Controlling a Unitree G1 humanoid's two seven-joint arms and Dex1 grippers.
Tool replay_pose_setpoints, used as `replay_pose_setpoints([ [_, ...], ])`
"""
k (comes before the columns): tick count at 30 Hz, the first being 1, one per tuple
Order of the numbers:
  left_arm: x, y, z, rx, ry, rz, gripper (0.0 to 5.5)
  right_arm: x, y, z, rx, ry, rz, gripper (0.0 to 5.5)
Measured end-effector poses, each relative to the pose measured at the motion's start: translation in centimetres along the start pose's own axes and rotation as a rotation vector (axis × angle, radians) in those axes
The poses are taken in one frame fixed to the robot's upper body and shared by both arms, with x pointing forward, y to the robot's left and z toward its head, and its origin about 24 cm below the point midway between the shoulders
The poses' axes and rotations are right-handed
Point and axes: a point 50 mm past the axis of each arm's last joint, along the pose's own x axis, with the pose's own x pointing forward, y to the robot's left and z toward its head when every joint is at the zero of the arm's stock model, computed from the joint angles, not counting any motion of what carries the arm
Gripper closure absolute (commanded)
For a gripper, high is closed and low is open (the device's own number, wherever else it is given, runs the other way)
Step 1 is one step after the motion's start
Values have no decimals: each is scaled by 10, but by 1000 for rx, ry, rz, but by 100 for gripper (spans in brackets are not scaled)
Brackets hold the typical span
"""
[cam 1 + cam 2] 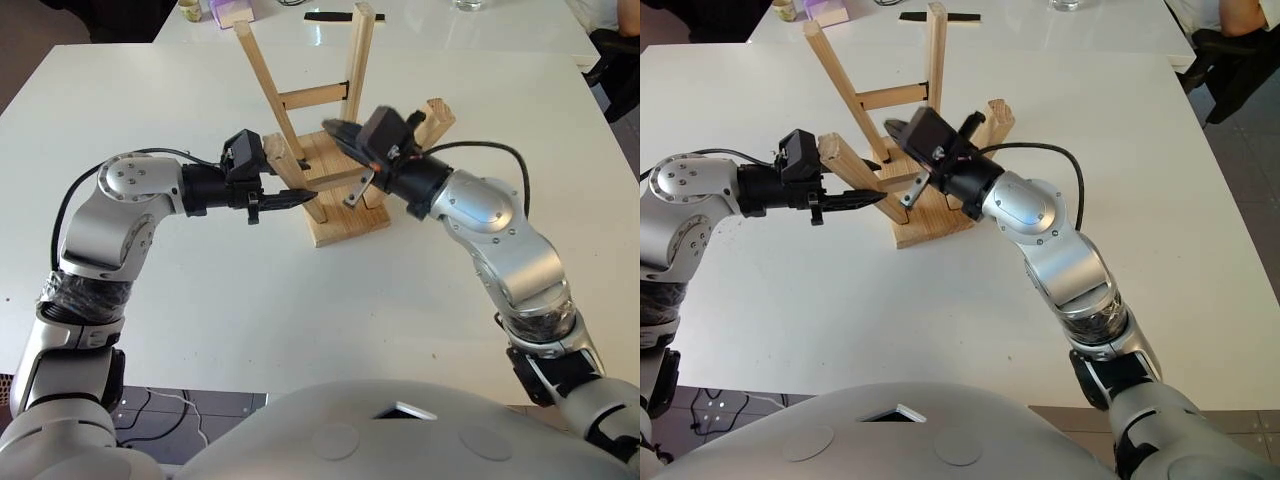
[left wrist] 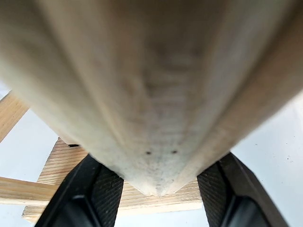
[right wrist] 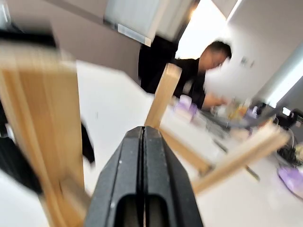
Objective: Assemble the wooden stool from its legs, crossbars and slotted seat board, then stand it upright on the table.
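Left wrist view has the near leg (image 2: 151, 94) of the stool (image 1: 358, 60) right up against the lens. It is blurred, and its grain is hardly readable. Beneath it the ends of my two fingers (image 2: 102, 189) show, one on each side of the wood and pressed against it as far as I can make out. So my left gripper (image 1: 305, 195) grips that leg well above where it meets the seat board (image 1: 345, 228). The joint itself is in view below the fingers.

My right gripper (image 1: 335, 130) hangs over the middle of the stool, its fingers (image 3: 128, 161) closed flat against each other. It and its wrist cover the centre of the frame, so I cannot see how the bars meet there.

The stool sits upside down near the middle of the white table (image 1: 200, 320), with the board on the tabletop and the legs pointing up.

- **Seat board:** one.
- **Legs:** four. These are the one I hold, two tall back legs (image 1: 268, 85), and a fourth leg (image 1: 437, 115) on my right (its lower part is behind my right wrist).
- **Crossbars:** two that I can see. An upper crossbar (image 1: 315, 97) joins the back legs, and a lower crossbar (image 1: 335, 180) runs from my held leg toward the right gripper. Whether more bars sit behind that gripper I cannot tell.
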Motion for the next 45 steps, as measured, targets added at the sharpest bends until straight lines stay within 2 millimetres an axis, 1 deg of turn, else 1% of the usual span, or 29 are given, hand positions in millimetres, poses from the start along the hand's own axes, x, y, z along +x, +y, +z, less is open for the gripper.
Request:
replay_pose_setpoints([
  [1,2,2,0,1,4,-3,345,0,11,-14,2,58,33,550],
  [3,2,5,0,5,12,-10,345,1,16,-16,-33,58,23,550],
  [6,3,6,1,18,14,-21,345,6,19,-13,-9,29,11,550],
  [8,4,6,2,31,17,-34,345,6,14,-5,99,-29,-3,550],
  [9,4,7,2,36,15,-36,345,-1,-3,14,187,-150,-62,550],
  [11,3,9,4,52,7,-35,345,-13,-28,42,274,-328,-133,550],
  [13,3,9,5,61,-1,-40,345,-30,-64,62,330,-466,-231,550],
  [14,3,9,5,64,-4,-41,345,-40,-79,68,334,-503,-283,550],
  [16,1,8,2,63,-4,-41,345,-68,-116,68,268,-485,-429,550],
  [18,-2,6,-1,61,1,-43,345,-99,-145,48,99,-266,-615,550],
  [19,-5,6,-1,61,8,-47,345,-108,-148,34,45,-142,-654,550],
  [20,-10,6,-2,59,19,-47,345,-113,-143,14,27,-11,-647,550],
  [21,-13,6,-2,58,24,-46,345,-112,-135,1,41,59,-610,550],
  [22,-16,6,-3,59,30,-46,345,-107,-115,-16,86,135,-531,550],
  [23,-17,5,-3,60,32,-47,345,-95,-92,-25,148,156,-429,550],
  [24,-17,5,-3,63,30,-48,345,-80,-67,-24,209,125,-315,550],
  [25,-16,5,-3,65,26,-54,345,-64,-44,-15,256,62,-202,550],
  [26,-17,5,-3,64,24,-63,345,-56,-34,-12,289,40,-202,550],
  [28,-20,7,-1,66,19,-63,345,-49,-27,-10,362,27,-255,550],
  [32,-24,6,-2,64,18,-60,345,-50,-24,-8,402,24,-262,550],
  [34,-27,0,-4,58,14,-75,345,-58,-26,-7,399,22,-179,550],
  [36,-29,-3,-5,60,4,-79,345,-65,-32,-9,364,31,-116,550],
  [37,-28,-5,-5,62,-15,-77,345,-69,-41,-11,331,38,-78,550],
  [38,-27,-6,-5,60,-30,-76,309,-72,-50,-13,311,46,-89,550],
  [39,-28,-6,-5,56,-43,-67,306,-75,-61,-19,284,66,-110,550],
  [41,-28,-7,-12,-12,-36,-63,270,-81,-76,-33,268,109,-158,550],
  [43,-29,-9,-15,-45,-34,-60,237,-81,-81,-45,274,144,-179,550],
  [44,-30,-10,-13,-49,-39,-61,218,-78,-78,-49,277,149,-166,550],
  [45,-30,-11,-13,-49,-43,-55,218,-75,-76,-49,278,146,-152,550],
])
